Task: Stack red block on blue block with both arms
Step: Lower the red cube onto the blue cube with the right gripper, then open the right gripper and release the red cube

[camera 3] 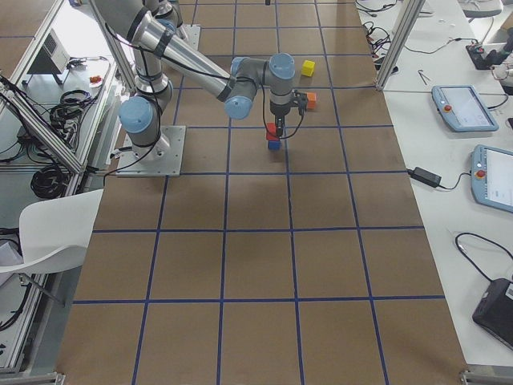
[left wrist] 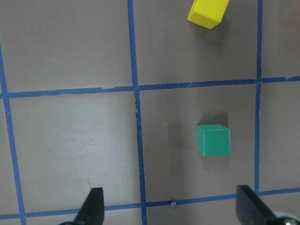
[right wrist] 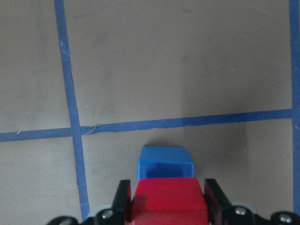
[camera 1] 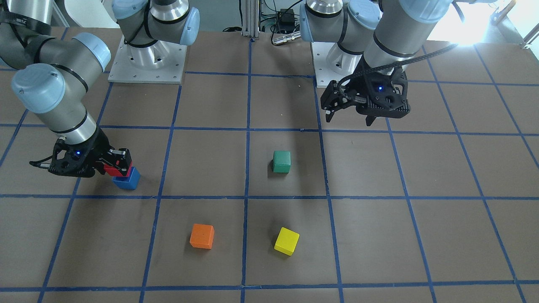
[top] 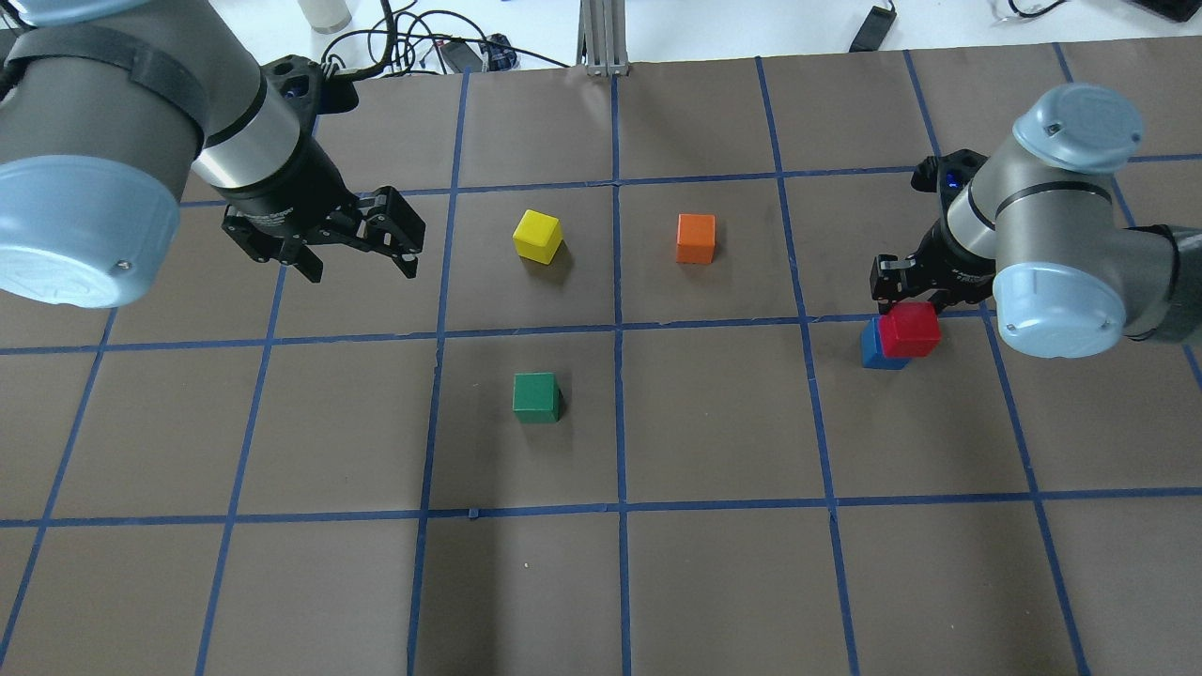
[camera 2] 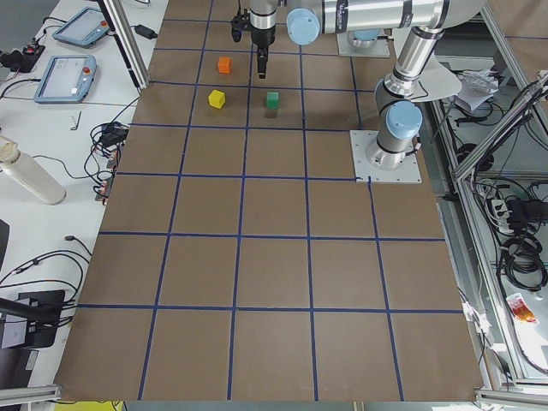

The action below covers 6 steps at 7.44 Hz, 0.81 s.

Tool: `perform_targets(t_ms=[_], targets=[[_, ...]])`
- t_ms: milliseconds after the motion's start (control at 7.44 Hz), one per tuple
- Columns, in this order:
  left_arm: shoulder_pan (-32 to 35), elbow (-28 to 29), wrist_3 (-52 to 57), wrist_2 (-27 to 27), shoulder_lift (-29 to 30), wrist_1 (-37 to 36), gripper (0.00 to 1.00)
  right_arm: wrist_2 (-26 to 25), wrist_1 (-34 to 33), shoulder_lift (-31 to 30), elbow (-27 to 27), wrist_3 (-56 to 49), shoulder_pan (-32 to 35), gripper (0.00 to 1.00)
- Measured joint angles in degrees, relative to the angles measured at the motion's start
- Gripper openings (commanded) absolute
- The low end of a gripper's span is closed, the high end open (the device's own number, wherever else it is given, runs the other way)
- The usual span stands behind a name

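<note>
My right gripper [camera 1: 119,165] is shut on the red block [camera 1: 113,171] and holds it right over the blue block [camera 1: 127,180], which sits on the brown table. In the overhead view the red block [top: 909,330] covers most of the blue block [top: 873,348], shifted slightly off it. In the right wrist view the red block [right wrist: 168,200] sits between both fingers [right wrist: 123,199], with the blue block [right wrist: 165,163] just below. I cannot tell whether the two blocks touch. My left gripper [top: 362,266] is open and empty, raised above the table far from both blocks.
A green cube [top: 536,397] sits mid-table, and also shows below the left gripper in the left wrist view [left wrist: 213,140]. A yellow cube [top: 538,235] and an orange cube [top: 696,238] lie farther out. The arm base plates [camera 1: 147,67] stand at the robot's edge.
</note>
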State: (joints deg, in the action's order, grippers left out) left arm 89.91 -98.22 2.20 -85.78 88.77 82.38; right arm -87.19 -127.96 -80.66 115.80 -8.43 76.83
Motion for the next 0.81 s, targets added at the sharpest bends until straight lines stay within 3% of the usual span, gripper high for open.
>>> perform_targets(t_ms=[538, 672, 807], targets=[[0.0, -0.1, 0.1, 0.0, -0.1, 0.1, 1.00, 0.0, -0.3, 0.6, -0.1, 0.2, 0.0, 0.21], [0.0, -0.1, 0.1, 0.0, -0.1, 0.1, 1.00, 0.0, -0.8, 0.7, 0.0, 0.4, 0.0, 0.30], [0.0, -0.2, 0.1, 0.0, -0.1, 0.1, 1.00, 0.0, -1.1, 0.8, 0.0, 0.4, 0.0, 0.74]])
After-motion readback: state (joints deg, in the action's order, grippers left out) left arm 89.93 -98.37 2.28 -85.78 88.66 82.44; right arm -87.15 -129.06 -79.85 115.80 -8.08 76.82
